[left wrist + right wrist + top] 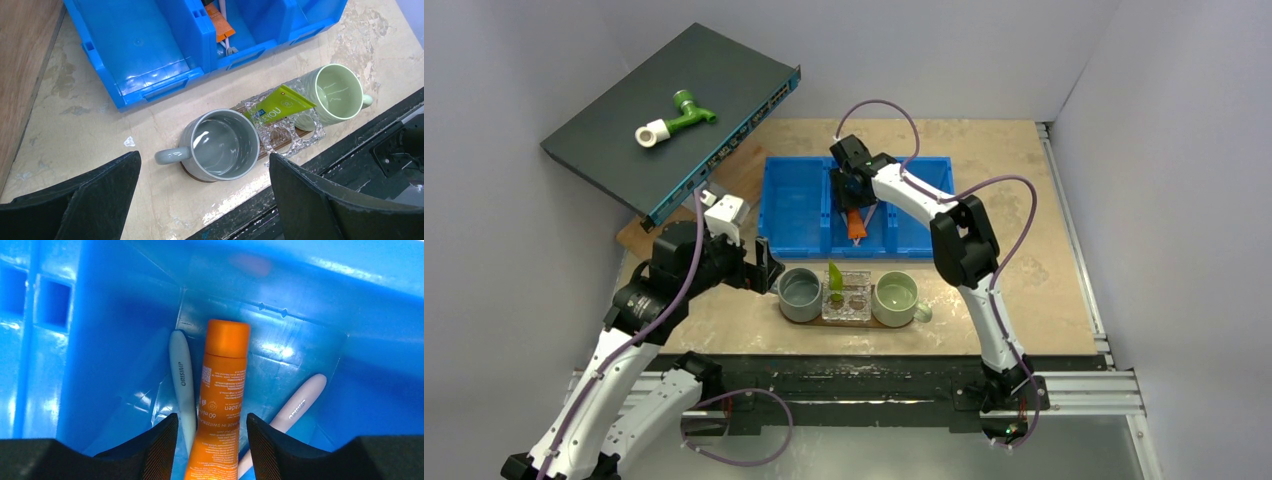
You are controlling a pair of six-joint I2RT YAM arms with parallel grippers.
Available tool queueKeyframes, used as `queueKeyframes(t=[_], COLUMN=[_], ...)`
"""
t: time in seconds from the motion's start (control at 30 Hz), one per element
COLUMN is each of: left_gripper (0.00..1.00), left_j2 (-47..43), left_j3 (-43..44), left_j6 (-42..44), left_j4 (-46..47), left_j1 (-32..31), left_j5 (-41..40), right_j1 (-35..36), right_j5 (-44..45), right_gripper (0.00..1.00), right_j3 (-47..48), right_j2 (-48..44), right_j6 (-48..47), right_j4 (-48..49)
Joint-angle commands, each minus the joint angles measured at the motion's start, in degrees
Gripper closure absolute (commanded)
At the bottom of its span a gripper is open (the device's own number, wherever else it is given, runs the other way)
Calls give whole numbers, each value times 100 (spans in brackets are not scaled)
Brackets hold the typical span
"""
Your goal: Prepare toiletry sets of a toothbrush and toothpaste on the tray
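Observation:
An orange tube [222, 390] lies in the middle compartment of the blue bin [794, 205]. A pale blue-white toothbrush [182, 380] lies along its left side and a pink toothbrush [300, 407] along its right. My right gripper [212, 440] is down in that compartment, open, with its fingers either side of the orange tube [855, 222] and small gaps showing. The lime-green tube [280, 105] stands tilted in a clear glass holder [285, 135] on the dark-brown tray [189, 173]. My left gripper [204, 157] hangs wide open above the tray's left end, holding nothing.
A grey mug [222, 145] and a pale green mug [335, 92] stand on the tray either side of the holder. A dark flat box [674, 110] with a green-and-white fitting [674, 118] rests tilted at the back left, over a wooden board [734, 170].

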Motion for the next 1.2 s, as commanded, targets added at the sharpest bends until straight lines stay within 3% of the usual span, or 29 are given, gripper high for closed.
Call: queueKeyframes(t=[0.0,0.63,0.87,1.17], left_gripper=[0,0,0,0], left_j2=[2,48,71,73], left_j3=[28,48,46,46], left_j6=[77,79,71,62], left_j4=[194,190,196,194], left_j1=[17,17,17,17], left_j5=[-20,-11,-3,-2], right_j1=[-31,-63,-67,-63], right_j5=[178,247,162,221], right_gripper=[46,58,79,83], right_j3=[81,-468,-601,-549], right_j2=[-23,-62,-160,-756], right_j6=[79,88,53,19], right_j4=[249,414,415,383])
